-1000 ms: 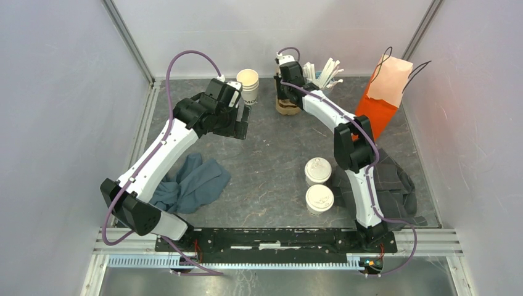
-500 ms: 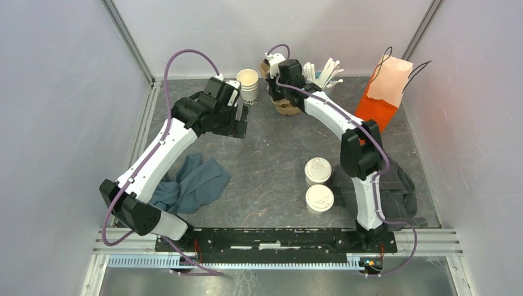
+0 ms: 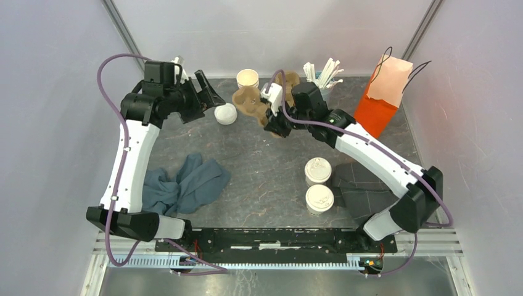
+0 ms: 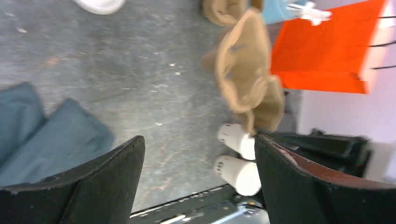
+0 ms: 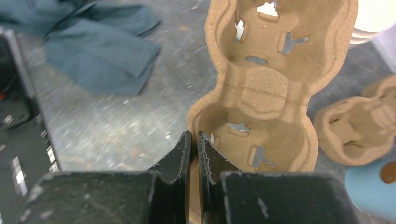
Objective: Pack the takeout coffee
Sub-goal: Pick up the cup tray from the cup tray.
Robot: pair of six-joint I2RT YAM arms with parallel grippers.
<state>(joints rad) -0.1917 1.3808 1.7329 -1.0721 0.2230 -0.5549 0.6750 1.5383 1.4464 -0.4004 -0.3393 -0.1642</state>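
Two lidded cream-white coffee cups (image 3: 318, 171) (image 3: 319, 198) stand side by side at the centre-right of the table; they also show in the left wrist view (image 4: 236, 140) (image 4: 237, 171). My right gripper (image 3: 272, 118) is shut on the edge of a brown pulp cup carrier (image 3: 250, 100) and holds it above the table, left of the carrier stack. In the right wrist view the gripper (image 5: 194, 135) pinches the carrier's (image 5: 268, 84) rim. My left gripper (image 3: 206, 92) is open and empty at the back left, and in its own view (image 4: 200, 140) nothing lies between the fingers.
A stack of lidless cream cups (image 3: 248, 79) and a stack of white lids (image 3: 226, 114) sit at the back. More carriers (image 5: 359, 126), a blue cup of stirrers (image 3: 322, 73) and an orange bag (image 3: 385, 92) stand back right. A blue cloth (image 3: 185, 182) lies front left, a grey cloth (image 3: 370, 185) front right.
My right gripper has come away from the carrier stack with one carrier, moving left and nearer. My left arm has swung back and left, uncovering the white lids.
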